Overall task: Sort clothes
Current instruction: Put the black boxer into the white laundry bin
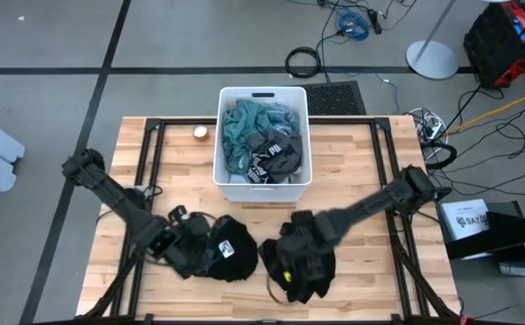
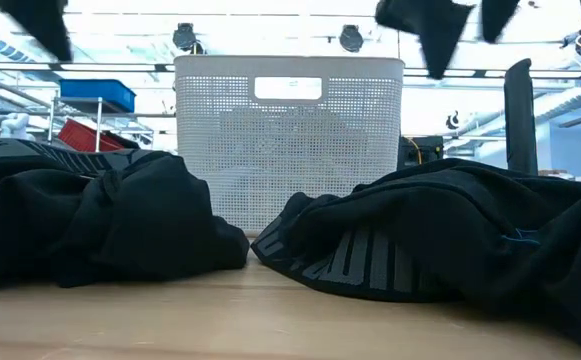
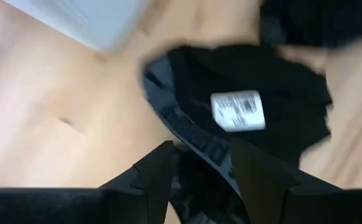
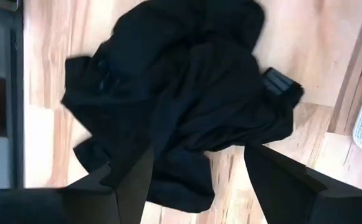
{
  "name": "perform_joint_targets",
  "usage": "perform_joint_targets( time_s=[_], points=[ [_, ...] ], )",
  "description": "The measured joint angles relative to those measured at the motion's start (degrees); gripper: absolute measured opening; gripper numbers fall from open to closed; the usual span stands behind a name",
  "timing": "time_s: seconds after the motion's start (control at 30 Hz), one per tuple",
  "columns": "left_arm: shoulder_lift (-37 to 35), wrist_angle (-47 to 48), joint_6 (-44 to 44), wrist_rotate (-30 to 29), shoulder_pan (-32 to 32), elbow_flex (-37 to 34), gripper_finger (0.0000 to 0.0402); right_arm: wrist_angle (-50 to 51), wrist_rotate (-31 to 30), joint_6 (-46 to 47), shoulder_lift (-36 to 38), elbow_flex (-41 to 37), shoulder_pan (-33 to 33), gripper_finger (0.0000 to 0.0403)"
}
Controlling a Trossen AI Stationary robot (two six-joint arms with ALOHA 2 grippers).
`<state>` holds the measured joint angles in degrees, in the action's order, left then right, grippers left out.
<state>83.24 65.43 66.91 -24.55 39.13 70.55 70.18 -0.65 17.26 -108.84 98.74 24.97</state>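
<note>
Two black garments lie crumpled on the wooden table near its front edge. The left one [image 1: 229, 250] [image 3: 249, 81] shows a white label [image 3: 238, 111]. The right one [image 1: 305, 264] [image 4: 181, 87] lies in a heap. My left gripper [image 1: 192, 253] [image 3: 202, 177] is open and points steeply down over the left garment's ribbed edge [image 3: 190, 134]. My right gripper [image 1: 289, 255] [image 4: 196, 180] is partly open, pointing straight down above the right garment. More clothes, teal green [image 1: 244, 126] and black [image 1: 276, 155], lie in the white bin [image 1: 262, 188]. My left gripper has its open fingers [image 3: 159, 177] well above the black garment's ribbed edge, coming from above. They do not touch the cloth.
The white perforated bin [image 2: 290, 140] stands at the table's far middle, behind both garments. A small round object [image 1: 201, 134] sits to the bin's left. Black frame rails [image 1: 145, 153] run along the table's sides. Bare wood [image 1: 370, 153] shows to the bin's right.
</note>
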Motion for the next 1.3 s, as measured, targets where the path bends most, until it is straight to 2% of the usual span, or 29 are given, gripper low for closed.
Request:
perform_joint_targets(
  time_s=[0.13,0.27,0.5,0.63,0.77,1.0,1.13,1.3],
  points=[
    [-0.1,-6.2,-6.1,10.8,-5.3,-4.6,0.0169,0.4,-2.3,0.0,0.0,-1.2,4.1,0.0238],
    [-0.1,-5.6,-10.2,13.0,-9.5,-5.3,0.0169,0.5,-2.5,0.6,0.0,-2.5,5.7,0.0238],
    [-0.1,-6.4,-12.2,13.6,-14.0,-5.3,0.0169,1.5,-2.6,0.7,0.0,-5.7,6.3,0.0238],
    [-0.1,-7.0,-14.7,12.3,-14.7,-5.3,0.0169,2.0,-2.7,0.3,0.0,-8.3,6.3,0.0238],
    [-0.1,-8.1,-13.0,12.0,-14.8,-5.3,0.0169,2.0,-2.6,0.1,0.0,-10.2,6.3,0.0238],
    [-0.1,-9.1,-13.3,10.7,-14.8,-5.3,0.0172,2.3,-2.6,-0.1,0.2,-10.3,6.3,0.0238],
    [-0.1,-9.0,-13.5,9.3,-14.7,-5.3,0.0203,2.3,-2.6,0.0,0.4,-10.3,6.3,0.0238],
    [-0.1,-9.0,-14.8,3.6,-14.3,-5.3,0.0277,2.6,-2.5,0.1,0.5,-10.3,6.3,0.0238]
  ],
)
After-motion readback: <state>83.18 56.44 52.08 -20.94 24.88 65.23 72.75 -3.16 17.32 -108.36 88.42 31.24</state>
